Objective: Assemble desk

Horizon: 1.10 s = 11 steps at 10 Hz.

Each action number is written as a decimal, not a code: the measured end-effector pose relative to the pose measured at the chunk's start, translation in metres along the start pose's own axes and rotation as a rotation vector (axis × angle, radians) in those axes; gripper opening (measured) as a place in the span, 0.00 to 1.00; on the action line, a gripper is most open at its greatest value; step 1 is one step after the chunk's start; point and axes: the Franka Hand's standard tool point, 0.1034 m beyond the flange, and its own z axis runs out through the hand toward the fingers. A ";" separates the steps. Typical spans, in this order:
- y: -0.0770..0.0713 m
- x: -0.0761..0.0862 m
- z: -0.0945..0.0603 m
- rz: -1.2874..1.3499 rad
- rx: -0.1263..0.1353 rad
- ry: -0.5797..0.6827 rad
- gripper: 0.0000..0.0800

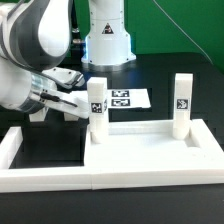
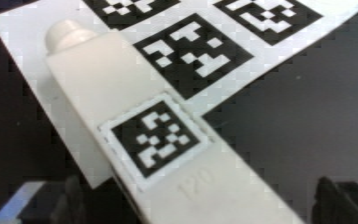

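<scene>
We see the desk tray (image 1: 140, 147) lying on the black tabletop (image 1: 50, 145). It sits inside the white border frame (image 1: 60, 178), which runs along the tabletop's front edge and up both sides. Two tagged white posts stand upright at the tray's rear corners. The free leg (image 1: 182, 100) is on the exterior view's right, well apart from the arm. The leg by the tool (image 1: 97, 108) (image 2: 176, 140) is on the exterior view's left.

The tool (image 1: 88, 101) (image 2: 202, 200) straddles this leg, a dark finger (image 2: 51, 200) on either side; it is open, not clenched.

The marker board (image 1: 128, 98) (image 2: 247, 40) lies flat just behind the tray's rear rim. Between the frame's side on the exterior view's left and the tray there is bare tabletop.
</scene>
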 end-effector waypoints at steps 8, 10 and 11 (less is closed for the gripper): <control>0.000 0.002 -0.001 -0.001 -0.001 0.006 0.36; 0.000 0.002 -0.001 -0.001 -0.001 0.006 0.36; 0.000 0.002 -0.001 -0.001 -0.001 0.006 0.36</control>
